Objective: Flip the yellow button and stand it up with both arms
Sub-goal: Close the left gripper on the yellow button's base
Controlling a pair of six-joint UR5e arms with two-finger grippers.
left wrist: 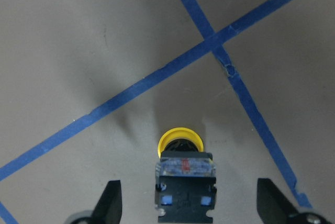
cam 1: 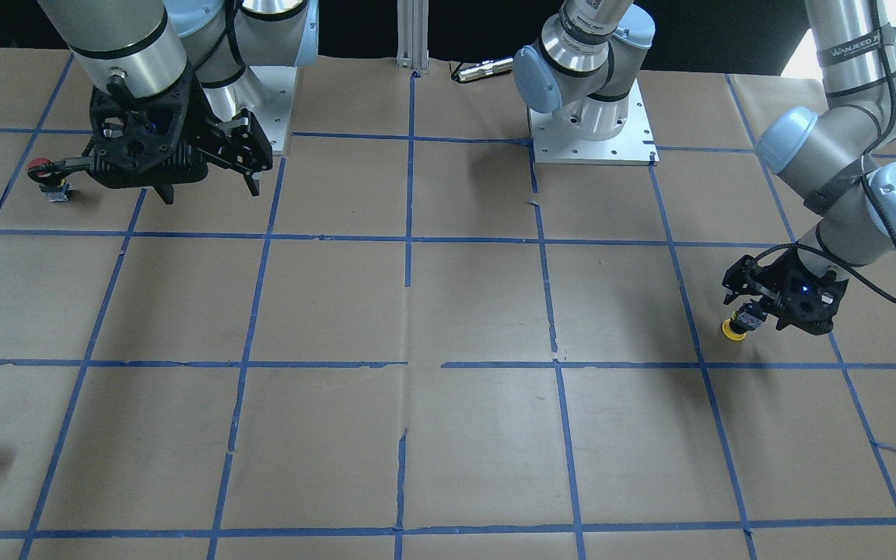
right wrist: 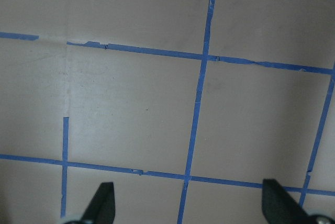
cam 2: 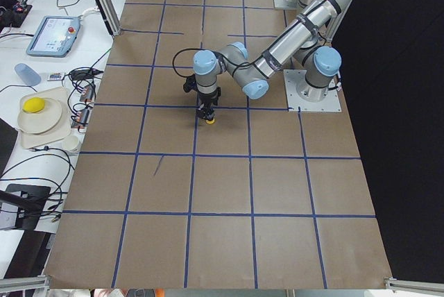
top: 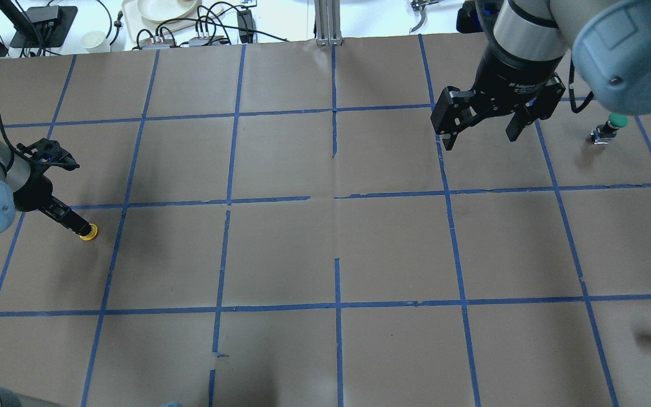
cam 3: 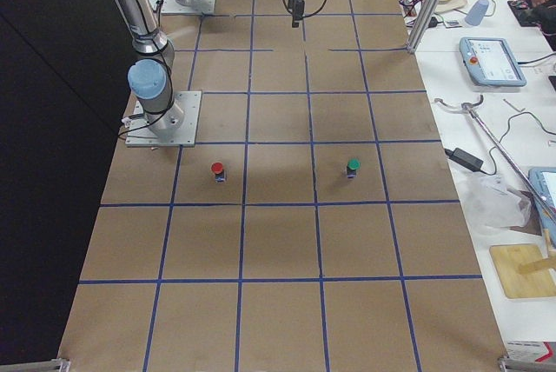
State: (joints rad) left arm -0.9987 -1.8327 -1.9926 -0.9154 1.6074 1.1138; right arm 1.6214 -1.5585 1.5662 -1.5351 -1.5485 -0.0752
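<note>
Nearest the robot bases, front view: red button [cam 1: 42, 169] upright at 10 o'clock of the surface [cam 1: 479, 311]. right end effector [cam 1: 210, 193] hangs above the surface at 3 o'clock of the red button, clear of it, fingers spread wide with nothing between. Right wrist view shows only brown paper and blue tape lines [right wrist: 196, 103] below it. right arm [cam 1: 121, 47] enters from 11 o'clock

Further out: yellow button [cam 1: 737, 325] at 3 o'clock of the front view, just on the 12 o'clock side of a tape line. left end effector [left wrist: 191, 203] sits right over it, fingers [left wrist: 111, 203] apart, one each side of the button with a gap on both sides, not gripping. Left wrist view: yellow cap points to 12 o'clock, black-grey body toward 6 o'clock. Front view: button looks tilted, cap low at 8 o'clock of the body, cannot tell if the cap touches the surface. left arm [cam 1: 845, 225] bends down from 1 o'clock

Farthest: green button [top: 613, 121] upright at 2 o'clock of the overhead view, well apart from the yellow button
</note>
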